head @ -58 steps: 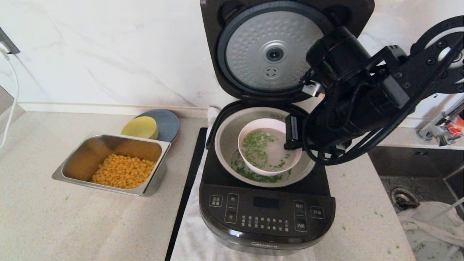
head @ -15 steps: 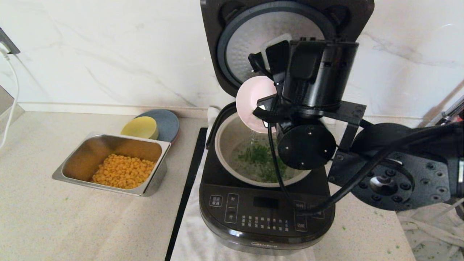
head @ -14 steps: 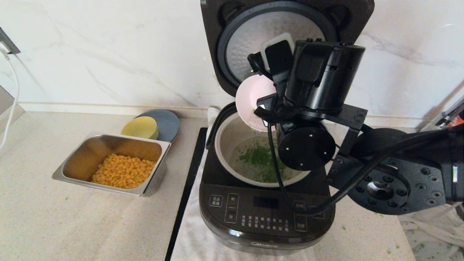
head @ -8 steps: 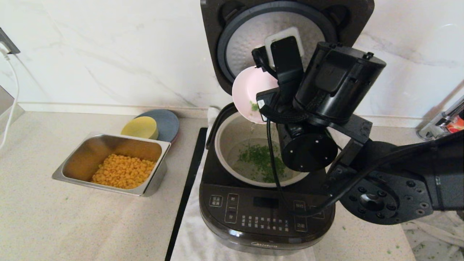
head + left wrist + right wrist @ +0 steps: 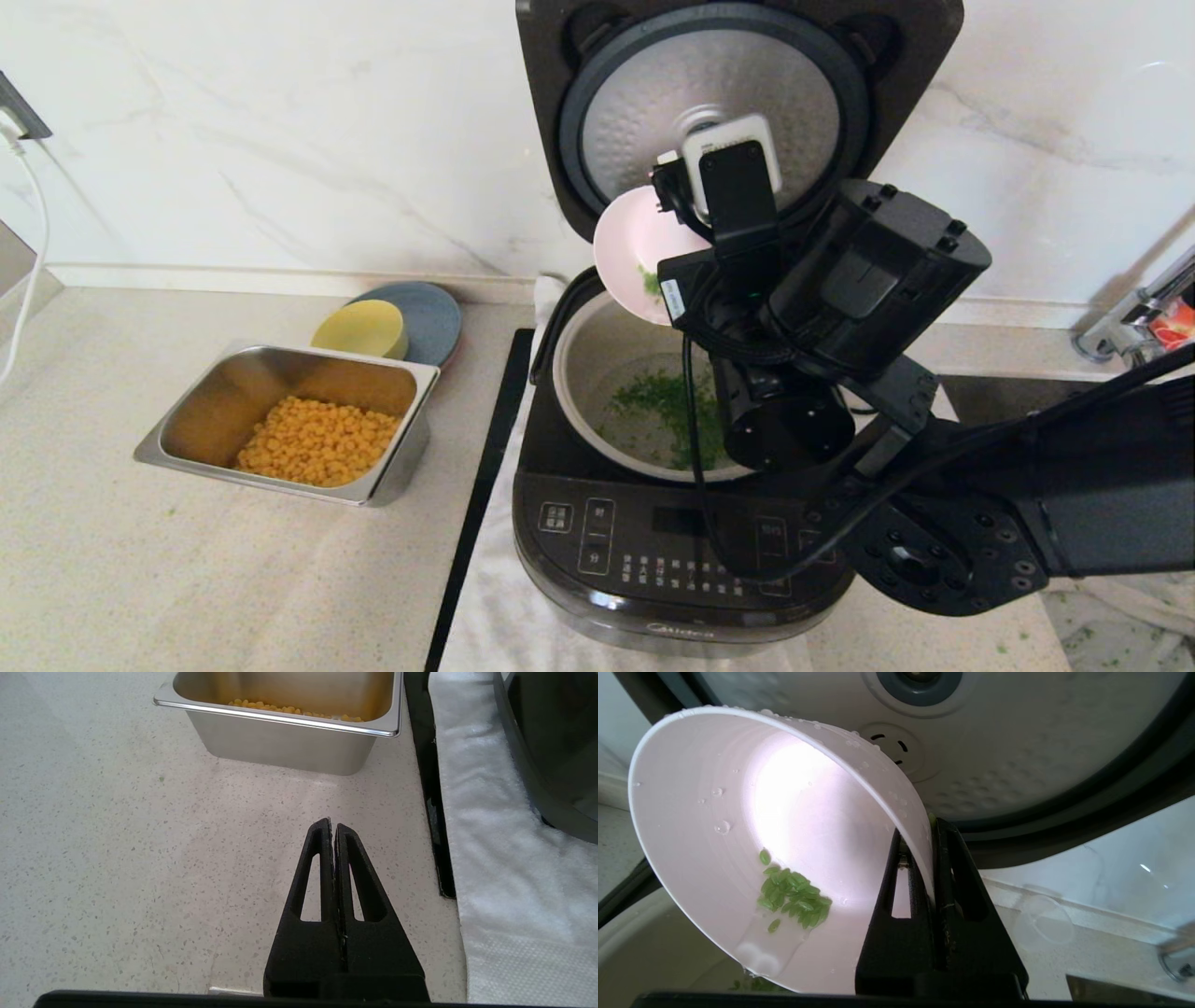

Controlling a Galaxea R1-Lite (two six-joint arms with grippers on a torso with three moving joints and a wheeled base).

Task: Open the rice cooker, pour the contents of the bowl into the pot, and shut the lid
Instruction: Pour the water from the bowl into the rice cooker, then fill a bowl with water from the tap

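Note:
The black rice cooker (image 5: 686, 560) stands open, its lid (image 5: 738, 75) upright with the dimpled silver underside facing me. My right gripper (image 5: 927, 830) is shut on the rim of the pale pink bowl (image 5: 630, 247), one finger inside and one outside. It holds the bowl tipped steeply above the back of the grey pot (image 5: 583, 373). Most of the green contents (image 5: 667, 406) lie in water in the pot. A small wet clump (image 5: 794, 896) clings inside the bowl (image 5: 738, 812). My left gripper (image 5: 332, 826) hangs shut and empty over the counter near the corn tray.
A steel tray (image 5: 233, 392) of corn sits left of the cooker, with a yellow bowl (image 5: 359, 329) on a blue plate (image 5: 434, 317) behind it. A white cloth (image 5: 504, 616) lies under the cooker. A faucet (image 5: 1134, 331) stands at the far right.
The bowl, earlier low in the pot and holding the greens, now hangs tipped above it. Over the last second my right wrist rolled, the pouring stopped and the bowl shifted slightly left.

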